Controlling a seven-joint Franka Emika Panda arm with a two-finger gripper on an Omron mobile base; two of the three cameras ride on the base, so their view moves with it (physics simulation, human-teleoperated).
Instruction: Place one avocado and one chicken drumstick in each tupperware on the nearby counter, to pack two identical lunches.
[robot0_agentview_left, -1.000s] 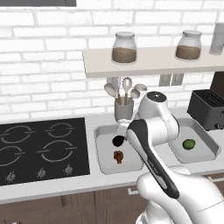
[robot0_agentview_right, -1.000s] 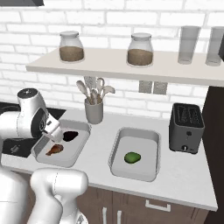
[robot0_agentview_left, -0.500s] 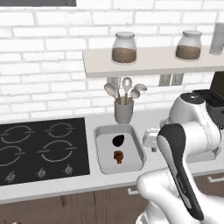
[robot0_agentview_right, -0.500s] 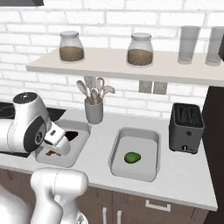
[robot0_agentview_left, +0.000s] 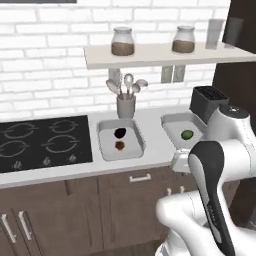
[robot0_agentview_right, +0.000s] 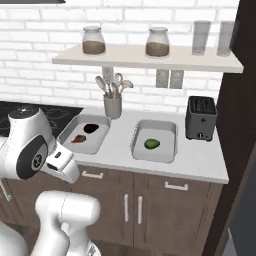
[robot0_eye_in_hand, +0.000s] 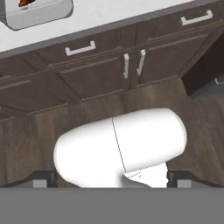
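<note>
Two light-grey tupperware tubs sit on the pale counter. The left tupperware holds a near-black avocado and a reddish-brown chicken drumstick. In the right tupperware lies a bright green avocado. My gripper is open and empty, its fingertips wide apart. It hangs in front of the cabinet fronts, off the counter, facing the floor. A tupperware corner with the drumstick shows at the hand view's top left.
A grey cup of utensils stands behind the left tub. A black toaster is at the counter's right end, a black hob at its left. A shelf with jars hangs above. A dark tall panel rises at right.
The whole picture has shifted, so the camera has backed away and the cabinet fronts now show. My arm has swung from over the left tub down in front of the cabinets, gripper still open.
</note>
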